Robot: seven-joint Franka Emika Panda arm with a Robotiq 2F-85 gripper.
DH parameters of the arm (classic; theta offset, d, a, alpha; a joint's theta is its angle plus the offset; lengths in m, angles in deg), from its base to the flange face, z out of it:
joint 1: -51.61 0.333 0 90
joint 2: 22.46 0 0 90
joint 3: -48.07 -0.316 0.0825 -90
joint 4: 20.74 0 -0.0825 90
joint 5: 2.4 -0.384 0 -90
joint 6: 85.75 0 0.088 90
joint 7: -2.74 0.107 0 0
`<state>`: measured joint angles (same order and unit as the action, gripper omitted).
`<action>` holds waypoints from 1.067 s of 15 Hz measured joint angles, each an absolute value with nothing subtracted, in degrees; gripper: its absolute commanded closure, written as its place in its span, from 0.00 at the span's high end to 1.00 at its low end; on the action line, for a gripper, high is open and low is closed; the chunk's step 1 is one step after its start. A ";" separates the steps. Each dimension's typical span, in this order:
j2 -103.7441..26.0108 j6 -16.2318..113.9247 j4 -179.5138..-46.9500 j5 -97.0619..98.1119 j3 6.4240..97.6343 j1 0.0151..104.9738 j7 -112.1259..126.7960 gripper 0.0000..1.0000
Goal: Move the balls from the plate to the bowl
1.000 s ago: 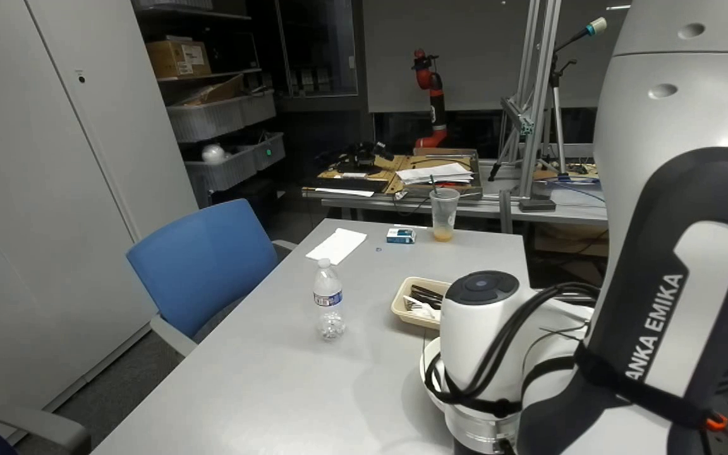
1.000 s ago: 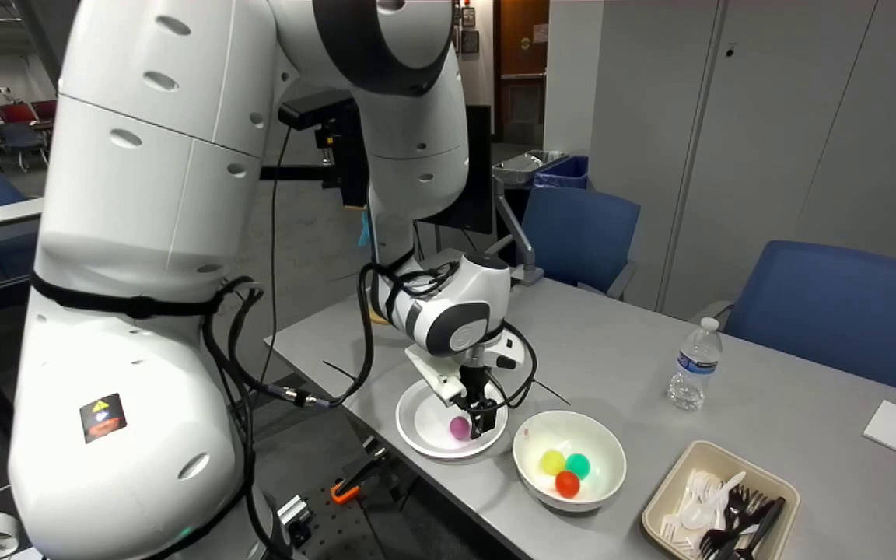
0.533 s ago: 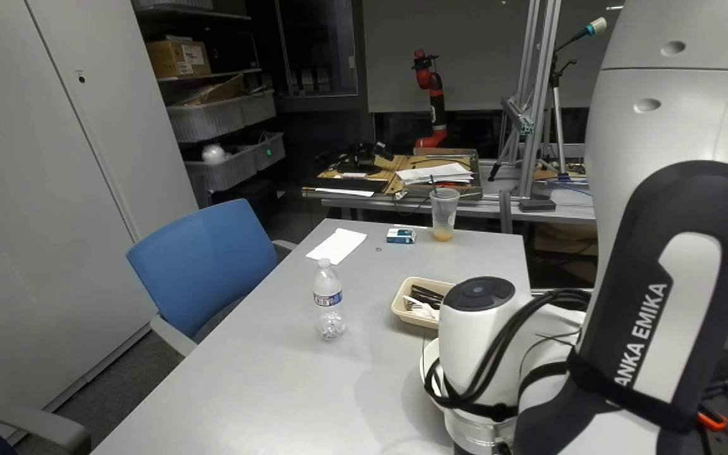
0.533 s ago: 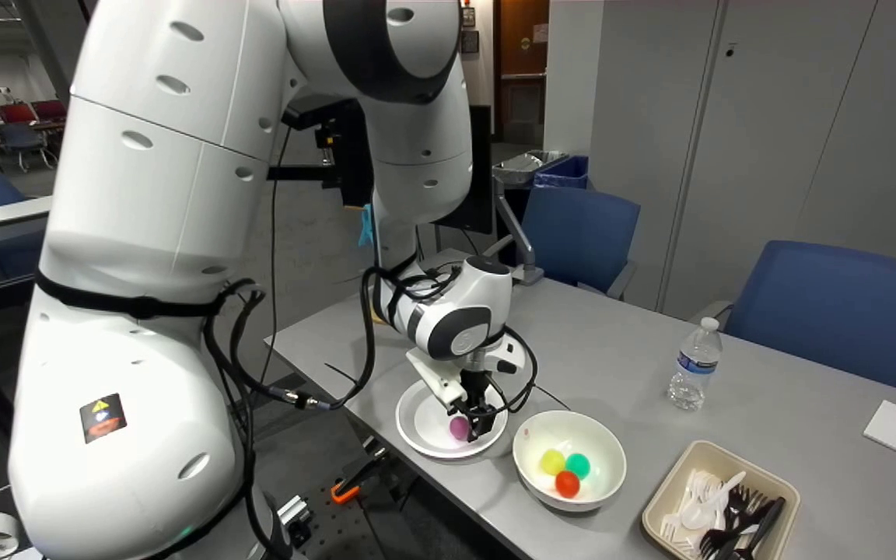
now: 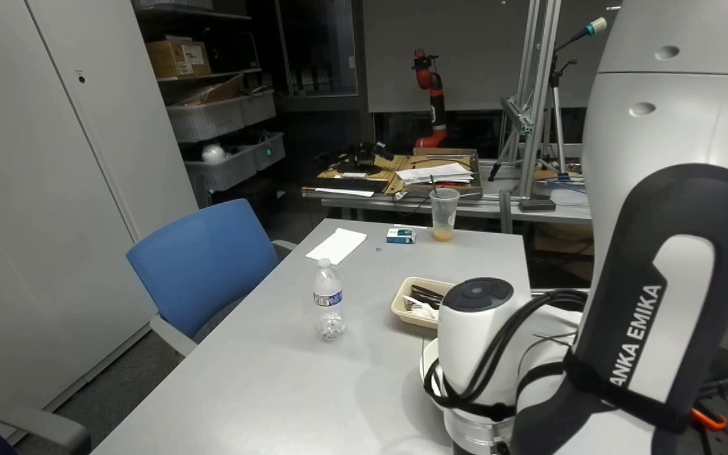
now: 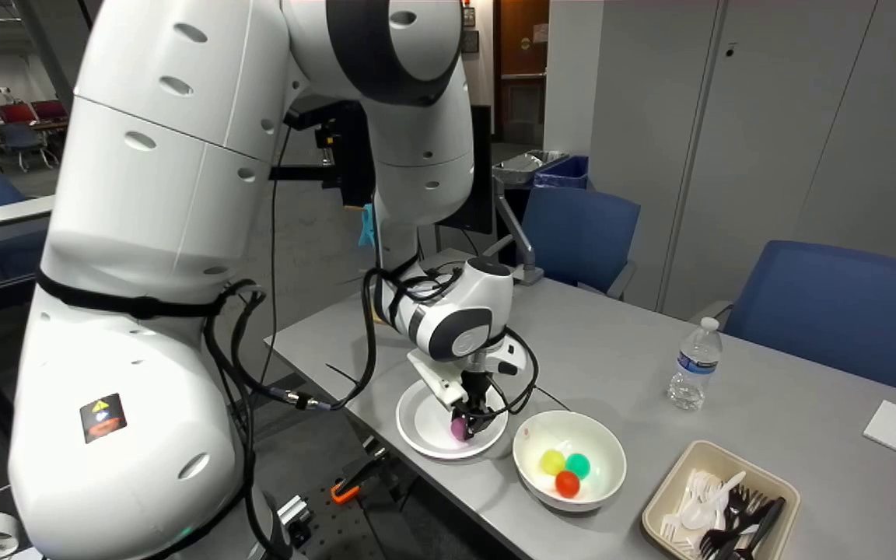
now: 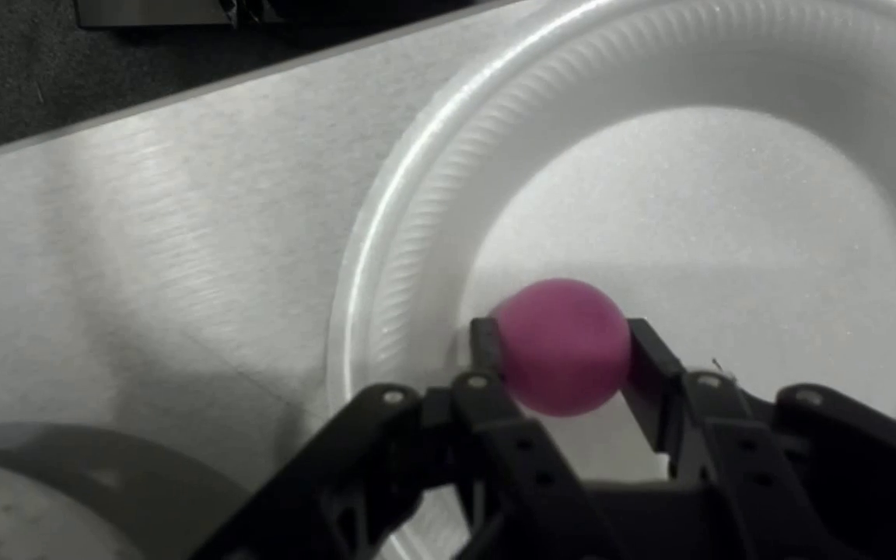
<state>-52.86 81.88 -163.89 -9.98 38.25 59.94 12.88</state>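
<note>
A pink ball (image 7: 561, 354) rests low in the round white plate (image 7: 697, 194), close to the plate's rim. My gripper (image 7: 562, 333) is shut on it, one black finger pressed to each side. In an exterior view the same pink ball (image 6: 459, 429) shows beside the gripper (image 6: 471, 425), over the plate (image 6: 417, 426). The white bowl (image 6: 607, 459) stands next to the plate and holds a yellow ball (image 6: 552, 462), a green ball (image 6: 578, 466) and an orange ball (image 6: 567, 484). In the wrist view only part of the bowl (image 7: 16, 521) shows, bottom left.
A cream oblong tray (image 6: 670, 481) of plastic cutlery sits beyond the bowl. Farther along the table stands a clear water bottle (image 6: 694, 372). The table edge (image 7: 207, 87) runs close to the plate. A cup (image 5: 444, 215) and small box (image 5: 400, 236) are at the far end.
The gripper's fingers have come together around the pink ball. The arm has tilted and lowered slightly. The bowl and its balls have stayed in place.
</note>
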 measured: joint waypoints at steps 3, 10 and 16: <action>-52.41 81.49 -163.42 -9.77 38.81 59.95 12.88 0.17; -43.65 73.89 -162.49 -8.05 40.90 59.96 12.88 0.17; -37.74 70.78 -161.59 0.65 47.47 59.60 12.89 0.17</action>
<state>-37.74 70.78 -161.59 0.65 47.47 59.60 12.89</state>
